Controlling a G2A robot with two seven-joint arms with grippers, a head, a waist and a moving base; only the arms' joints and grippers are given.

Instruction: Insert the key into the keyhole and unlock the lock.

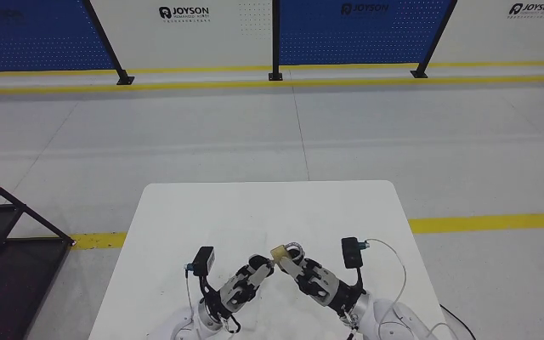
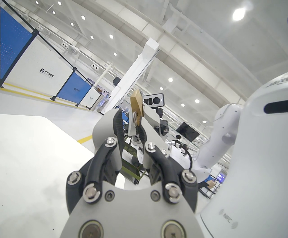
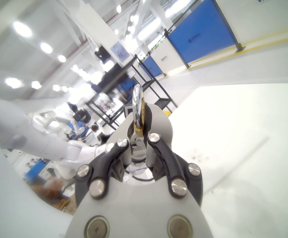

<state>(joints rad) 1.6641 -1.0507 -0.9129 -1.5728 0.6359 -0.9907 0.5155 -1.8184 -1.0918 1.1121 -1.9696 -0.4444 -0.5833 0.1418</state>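
Left gripper point(image 2: 130, 121) nearest, grasp I can't tell; lock point(image 2: 136, 104) at its 1 o'clock, pinched by right gripper point(image 3: 140, 117). I'd square key to keyhole, twist gently.

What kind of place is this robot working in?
Probably a big factory hall or robot test lab: blue and white partition panels fence the area, yellow lines mark the grey floor, and round lights shine from a very high ceiling.
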